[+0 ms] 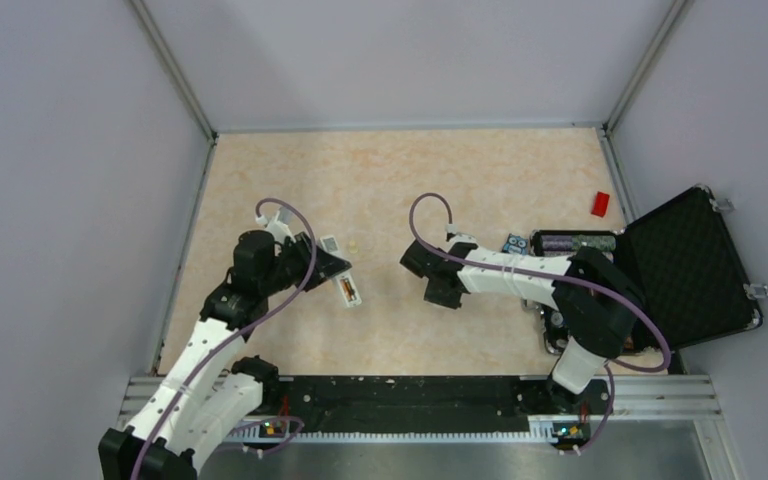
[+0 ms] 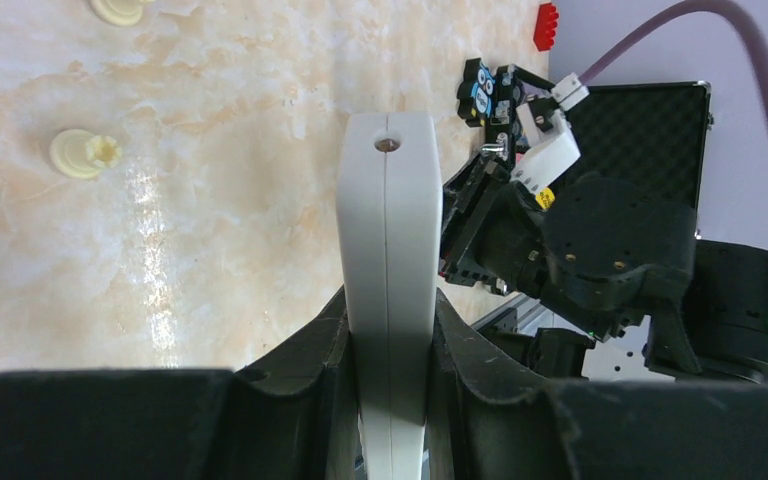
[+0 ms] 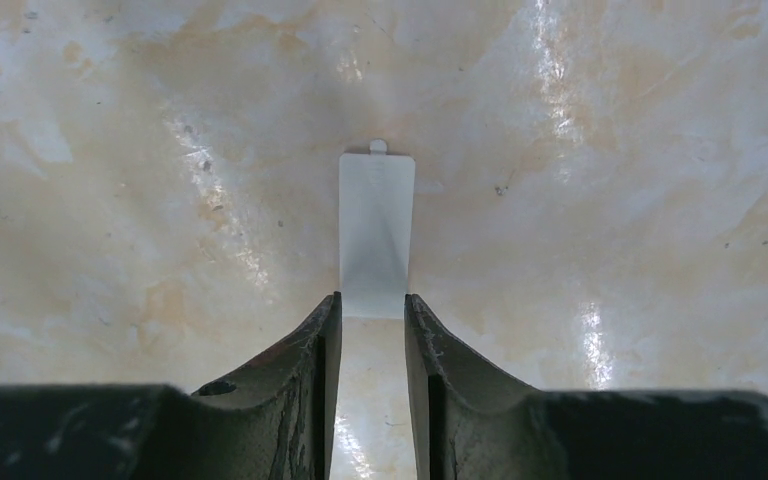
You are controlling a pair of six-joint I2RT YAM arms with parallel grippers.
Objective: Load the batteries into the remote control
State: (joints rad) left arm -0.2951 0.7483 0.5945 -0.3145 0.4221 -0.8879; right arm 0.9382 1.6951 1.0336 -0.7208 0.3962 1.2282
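Observation:
The remote control (image 2: 388, 240) is a slim white bar, seen edge-on in the left wrist view. My left gripper (image 2: 390, 300) is shut on its two sides. From above, the remote (image 1: 348, 289) lies left of centre with its recess up. A copper-orange battery (image 1: 345, 288) shows in that recess, and my left gripper (image 1: 332, 270) is over it. My right gripper (image 3: 372, 300) is opening at the near end of a small white cover plate (image 3: 377, 230) with a tab, just above the table. In the top view my right gripper (image 1: 430, 282) hides the plate.
An open black case (image 1: 690, 265) stands at the right, with striped rolls (image 1: 570, 241) and a small blue-faced figure (image 1: 516, 243) beside it. A red brick (image 1: 600, 203) lies at the back right. Cream lumps (image 2: 80, 153) rest on the table beyond the remote.

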